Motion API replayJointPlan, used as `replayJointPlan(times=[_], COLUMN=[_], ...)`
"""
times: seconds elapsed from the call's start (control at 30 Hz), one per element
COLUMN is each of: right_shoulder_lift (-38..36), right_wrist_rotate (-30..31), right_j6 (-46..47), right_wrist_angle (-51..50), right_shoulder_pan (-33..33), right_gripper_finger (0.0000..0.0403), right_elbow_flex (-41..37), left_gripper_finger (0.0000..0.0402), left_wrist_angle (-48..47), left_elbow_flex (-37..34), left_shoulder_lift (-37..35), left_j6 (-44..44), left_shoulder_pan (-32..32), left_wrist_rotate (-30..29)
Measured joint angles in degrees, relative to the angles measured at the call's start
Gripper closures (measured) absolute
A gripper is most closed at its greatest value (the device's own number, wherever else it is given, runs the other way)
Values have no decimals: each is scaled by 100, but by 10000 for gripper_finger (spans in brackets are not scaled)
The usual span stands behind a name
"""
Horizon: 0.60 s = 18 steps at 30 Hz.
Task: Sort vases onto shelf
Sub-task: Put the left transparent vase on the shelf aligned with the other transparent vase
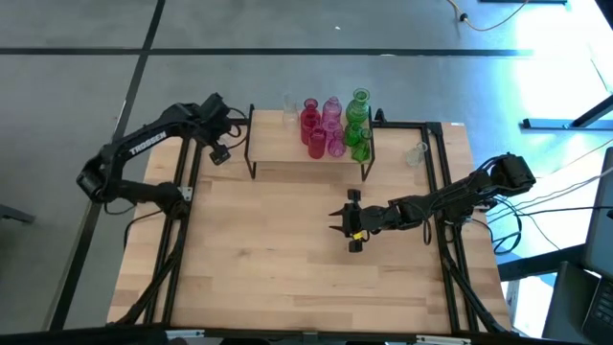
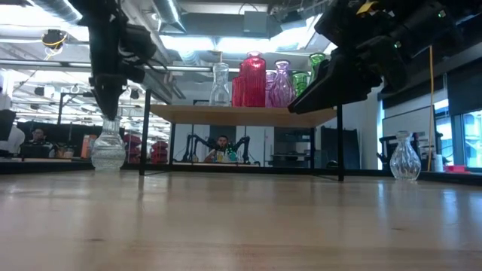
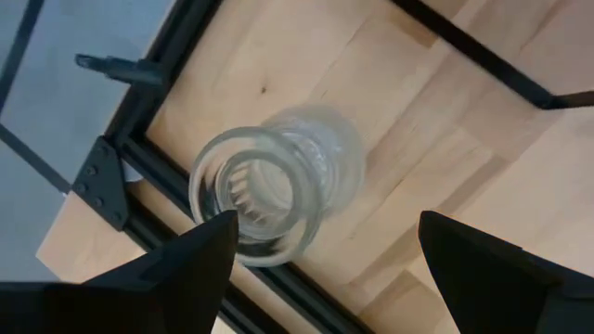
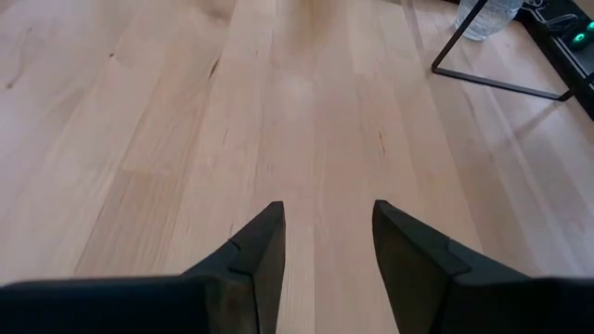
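Observation:
The shelf [image 1: 276, 144] [image 2: 241, 114] stands at the table's far middle. On it stand several vases: one clear [image 1: 289, 103], red [image 1: 311, 123], pink [image 1: 333, 129] and green [image 1: 359, 123]. A clear vase [image 2: 108, 147] [image 3: 278, 181] stands on its base left of the shelf, by the table's edge. My left gripper [image 3: 325, 269] [image 2: 105, 105] hangs open right above it, fingers pointing down, one finger close by its rim. Another clear vase [image 1: 417, 153] [image 2: 404, 156] stands right of the shelf. My right gripper [image 1: 350, 222] [image 4: 320, 232] hovers open over bare tabletop, nearer than the shelf.
The black table frame [image 3: 139, 176] runs close beside the left clear vase. The shelf's thin black legs [image 4: 492, 79] [image 1: 252, 158] stand between the two arms. Bare wood [image 1: 287, 259] spreads over the table's near half. People sit in the room beyond [image 2: 220, 147].

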Motion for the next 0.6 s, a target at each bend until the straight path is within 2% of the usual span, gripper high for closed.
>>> replayJointPlan(times=[0.37,0.6], right_shoulder_lift=[0,0], right_wrist_rotate=[-2,-2], right_j6=[-2,0], right_wrist_angle=[-19,-19], right_shoulder_pan=[-2,-2], right_gripper_finger=[256,256], right_elbow_flex=[0,0], left_gripper_finger=[79,144], left_wrist_angle=[153,110], left_elbow_flex=[7,7], left_shoulder_lift=[271,305], left_j6=[150,198], left_shoulder_pan=[5,5], left_wrist_rotate=[226,309])
